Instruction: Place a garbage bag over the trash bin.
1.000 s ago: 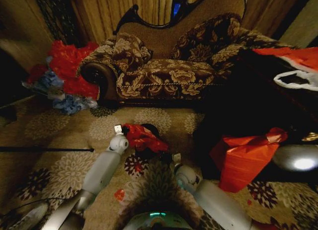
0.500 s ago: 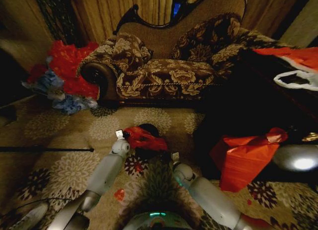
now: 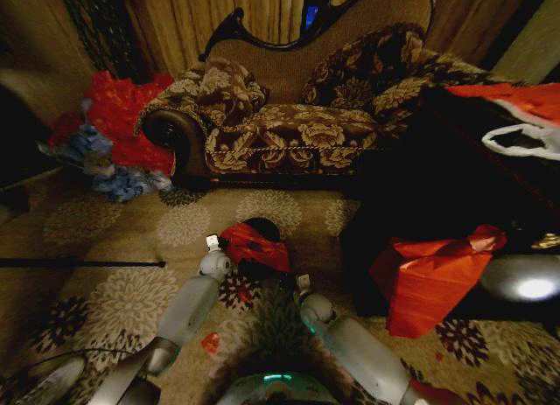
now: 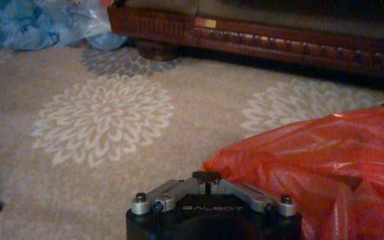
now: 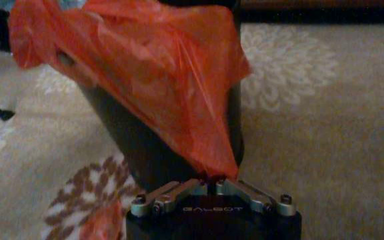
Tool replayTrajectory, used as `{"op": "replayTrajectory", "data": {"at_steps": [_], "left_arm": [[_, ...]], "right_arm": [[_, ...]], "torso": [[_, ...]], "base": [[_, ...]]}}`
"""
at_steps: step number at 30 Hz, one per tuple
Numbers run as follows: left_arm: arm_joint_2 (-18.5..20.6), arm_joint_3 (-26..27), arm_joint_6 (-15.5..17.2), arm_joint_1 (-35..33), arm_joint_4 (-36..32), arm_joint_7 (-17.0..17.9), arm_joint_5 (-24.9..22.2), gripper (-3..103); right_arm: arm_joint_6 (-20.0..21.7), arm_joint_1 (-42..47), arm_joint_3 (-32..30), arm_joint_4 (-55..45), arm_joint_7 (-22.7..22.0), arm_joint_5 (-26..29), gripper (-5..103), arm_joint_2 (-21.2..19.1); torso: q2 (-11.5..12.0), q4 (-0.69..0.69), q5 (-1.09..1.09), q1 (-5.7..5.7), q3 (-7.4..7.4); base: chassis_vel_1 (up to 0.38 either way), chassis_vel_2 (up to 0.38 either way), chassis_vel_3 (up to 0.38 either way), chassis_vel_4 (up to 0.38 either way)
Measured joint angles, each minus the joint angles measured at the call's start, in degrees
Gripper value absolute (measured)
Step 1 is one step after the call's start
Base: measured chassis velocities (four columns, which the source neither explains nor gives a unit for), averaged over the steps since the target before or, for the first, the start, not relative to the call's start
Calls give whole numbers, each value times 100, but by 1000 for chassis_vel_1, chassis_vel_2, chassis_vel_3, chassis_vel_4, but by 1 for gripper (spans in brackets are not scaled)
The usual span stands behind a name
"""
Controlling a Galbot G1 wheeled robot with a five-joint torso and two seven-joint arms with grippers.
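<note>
We see the small black trash bin standing on the flower-patterned carpet in front of the sofa. The red garbage bag is draped over its mouth and down the near side, with part of the dark rim showing behind it.

Our left gripper sits at the left edge of the bag, just beside the bin. In the left wrist view its jaws are drawn together at the tip, with the bag spreading out close beside it; we cannot tell whether any plastic is caught between them.

Our right gripper is low on the near right side of the bin. In the right wrist view the jaws are clenched on the lowest point of the bag, which hangs from the bin's top in a long stretched fold down the black wall to the tip.

Off to the left by the sofa's arm lies a heap of red and blue bags. To the right stands a bigger orange-red plastic bundle against something dark. A small red scrap lies on the carpet near our left arm.
</note>
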State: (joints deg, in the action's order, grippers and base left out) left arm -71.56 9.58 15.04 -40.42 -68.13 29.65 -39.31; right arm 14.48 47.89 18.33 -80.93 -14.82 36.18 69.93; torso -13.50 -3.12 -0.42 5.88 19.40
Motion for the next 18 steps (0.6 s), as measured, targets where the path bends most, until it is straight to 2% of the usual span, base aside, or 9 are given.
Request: {"op": "replayTrajectory", "data": {"at_steps": [6, 10, 11, 12, 14, 15, 16, 17, 18], "left_arm": [[6, -8, -130, 27, 204, -66, 90, -3], [33, 1, -112, -8, -48, -68, 60, 7], [59, 7, -46, -54, -269, -62, 25, 12], [75, 9, -23, -83, -371, -57, 16, 18], [91, 9, -8, -117, -474, -48, 14, 18], [143, 9, 25, -211, -764, 6, 17, 28], [174, 18, 49, -267, -922, 34, 24, 34], [226, 40, 90, -357, -1143, 71, 49, 39], [226, 40, 90, -357, -1143, 71, 49, 39]], "right_arm": [[-74, 22, -36, 234, -18, -109, 0, 81], [-63, -3, -7, 11, -152, -67, 0, 11], [1, 6, 22, -221, -200, 6, -3, -66], [23, 19, 48, -357, -246, 51, 1, -118], [32, 28, 68, -444, -287, 76, 1, -153], [60, 81, 141, -792, -462, 179, 12, -300], [84, 127, 175, -982, -561, 237, 18, -385], [150, 220, 206, -1280, -670, 332, 22, -521], [150, 220, 206, -1280, -670, 332, 22, -521]], "torso": [[0, 0, 0, 0, 0], [0, 1, 0, 0, 1], [0, 0, 1, 0, 0], [0, 0, 0, 0, 0], [0, 0, 1, 0, 0], [0, 1, 0, 0, 0], [0, 1, 0, 0, 0], [0, 0, 0, 0, 0], [0, 0, 0, 0, 0]], "base": [[0, 0, 0, 0], [0, 0, 0, 0], [0, 0, 0, 0], [0, 0, 0, 0], [0, 0, 0, 0], [0, 0, 0, 0], [0, 0, 0, 0], [0, 0, 0, 0], [0, 0, 0, 0]]}}
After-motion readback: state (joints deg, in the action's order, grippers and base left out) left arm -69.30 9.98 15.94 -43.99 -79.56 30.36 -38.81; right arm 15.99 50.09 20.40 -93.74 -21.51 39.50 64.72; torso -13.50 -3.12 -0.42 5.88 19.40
